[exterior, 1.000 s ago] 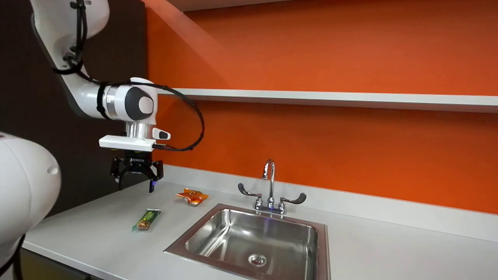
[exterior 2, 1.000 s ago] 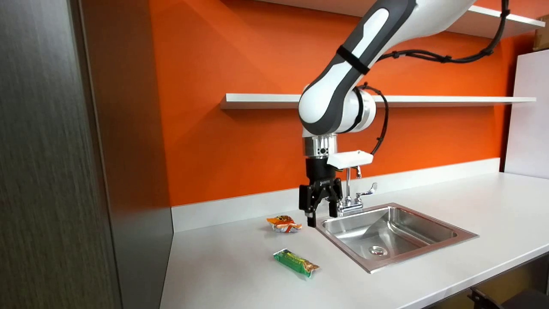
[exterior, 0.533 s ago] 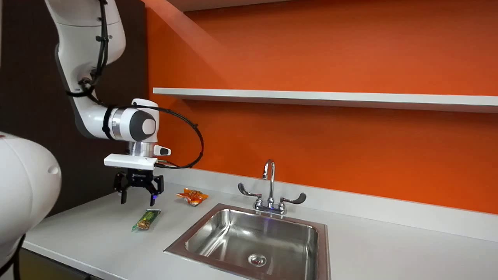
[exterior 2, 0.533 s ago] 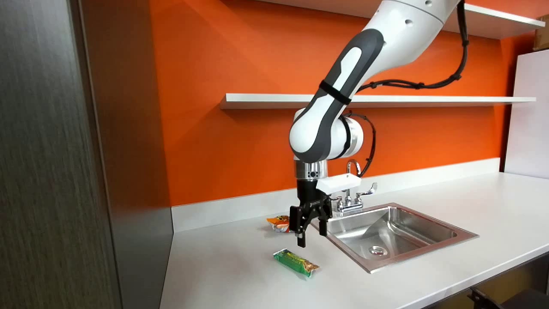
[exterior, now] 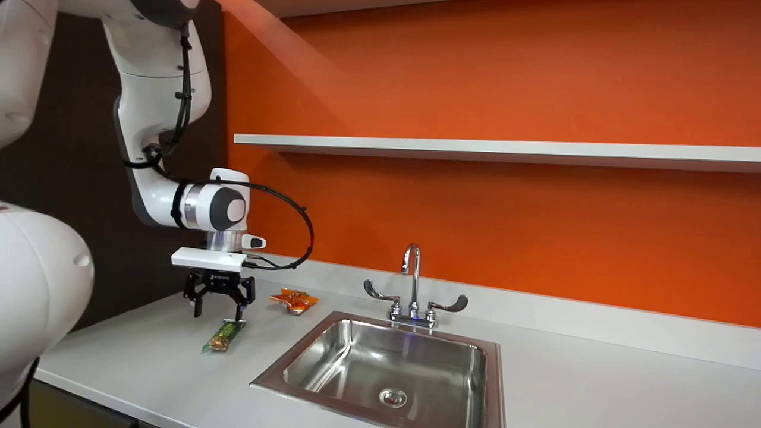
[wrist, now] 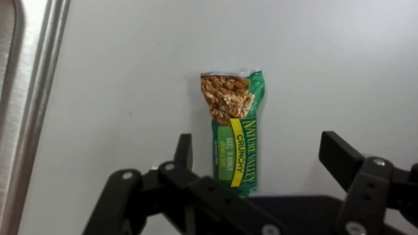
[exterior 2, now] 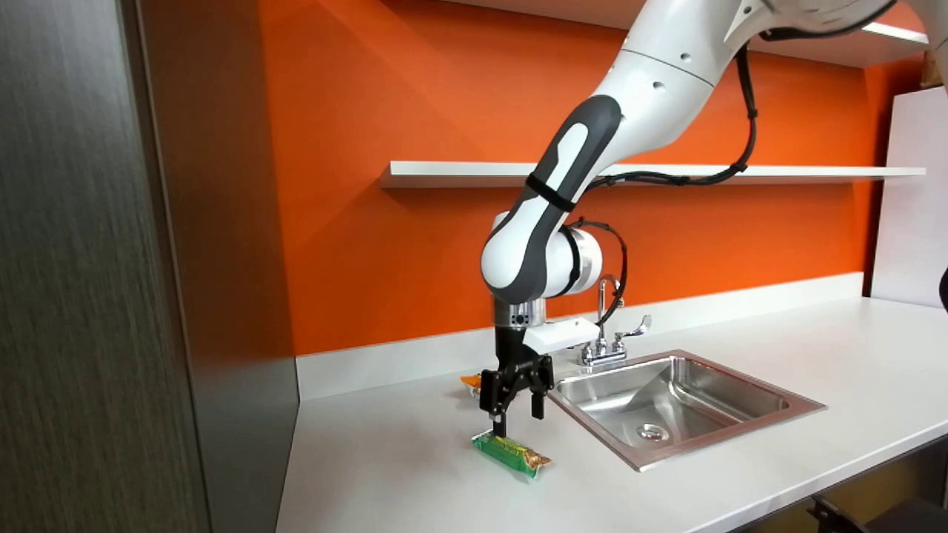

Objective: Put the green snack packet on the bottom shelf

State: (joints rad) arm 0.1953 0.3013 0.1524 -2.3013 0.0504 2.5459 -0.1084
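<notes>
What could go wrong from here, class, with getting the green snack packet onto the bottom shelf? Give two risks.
The fingers are open, and the green snack packet shows off-centre between them in the wrist view, so closing may nudge it sideways. The bottom shelf is above the counter, so a weak grip could drop it.

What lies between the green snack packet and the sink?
In both exterior views, only white countertop lies between the green snack packet and the sink.

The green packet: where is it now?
In the wrist view, the green packet lies on the counter, right of the sink and below the open gripper.
</notes>
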